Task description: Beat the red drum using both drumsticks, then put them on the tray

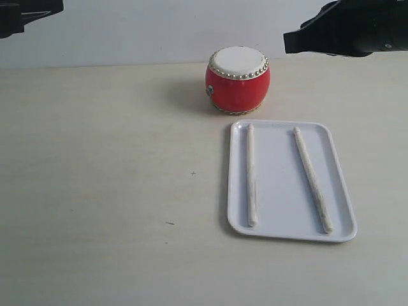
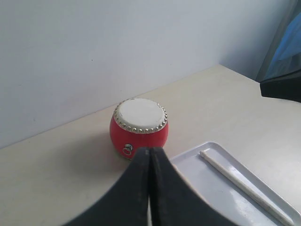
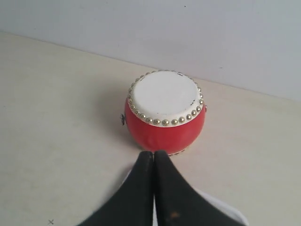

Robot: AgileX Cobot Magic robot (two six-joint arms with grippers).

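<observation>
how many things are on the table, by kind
red drum: 1
drumsticks: 2
white tray: 1
total: 4

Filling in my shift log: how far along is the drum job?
Both drumsticks lie in the tray, near the red drum. Nothing is in hand: the left gripper and right gripper are shut and empty. Whether the drum was beaten does not show; if it was, nothing is left.
</observation>
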